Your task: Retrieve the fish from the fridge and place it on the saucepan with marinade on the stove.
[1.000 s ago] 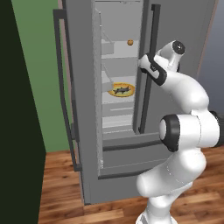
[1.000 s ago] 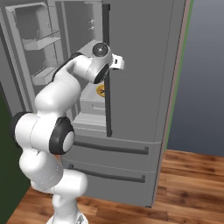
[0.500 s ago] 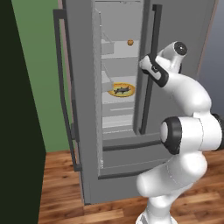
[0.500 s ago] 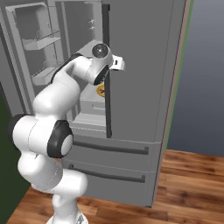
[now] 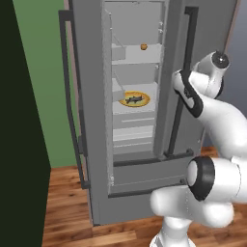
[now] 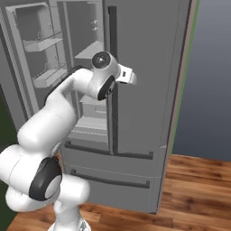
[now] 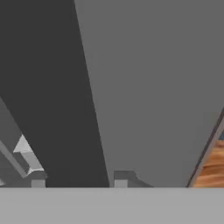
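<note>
One fish [image 5: 133, 100] inside fridge [image 5: 91, 120]

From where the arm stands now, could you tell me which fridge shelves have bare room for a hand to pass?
In the tall grey fridge, the white shelf under the round orange-yellow plate looks bare. The plate's own shelf has bare room around the plate; the small dark grey fish lies on it. The tiny orange ball leaves room to its left.
</note>
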